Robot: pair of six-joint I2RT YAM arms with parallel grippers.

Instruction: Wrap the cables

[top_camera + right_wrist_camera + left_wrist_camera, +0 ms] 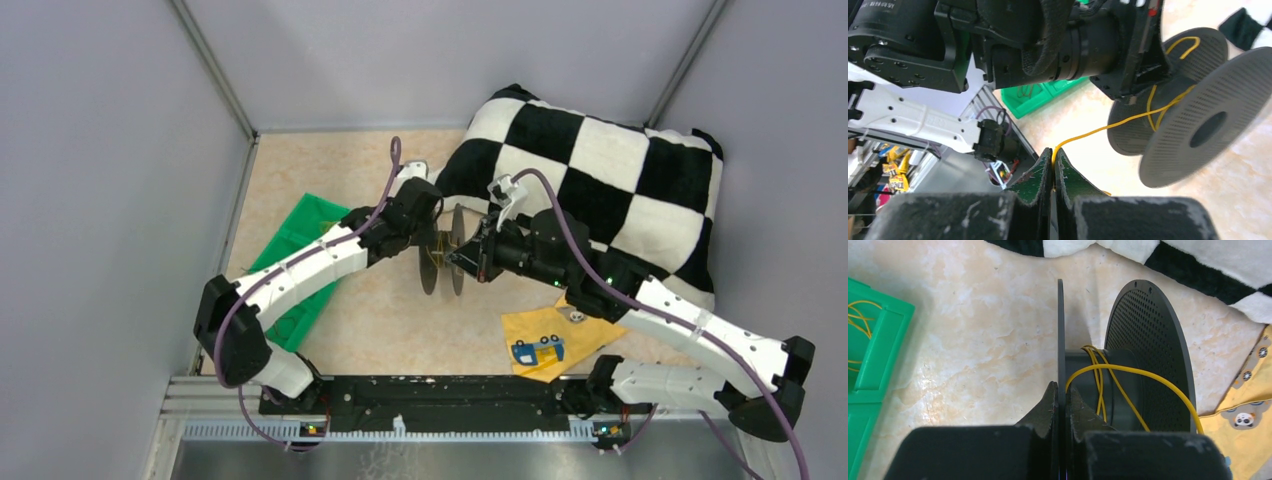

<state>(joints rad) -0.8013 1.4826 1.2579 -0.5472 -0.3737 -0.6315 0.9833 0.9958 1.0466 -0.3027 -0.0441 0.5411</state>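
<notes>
The left gripper (1060, 402) clamps the spool (1148, 350) by its flange; the right gripper (1053, 162), lower centre, pinches the cable (1098, 130), which might slip if tugged.

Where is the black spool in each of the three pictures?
Top external: black spool at centre, between the two arms.
Left wrist: spool centre to right, filling much of the view.
Right wrist: spool on the right side, yellow wire running to it.
Shared landmark: green tray, left of the spool in all three.
</notes>
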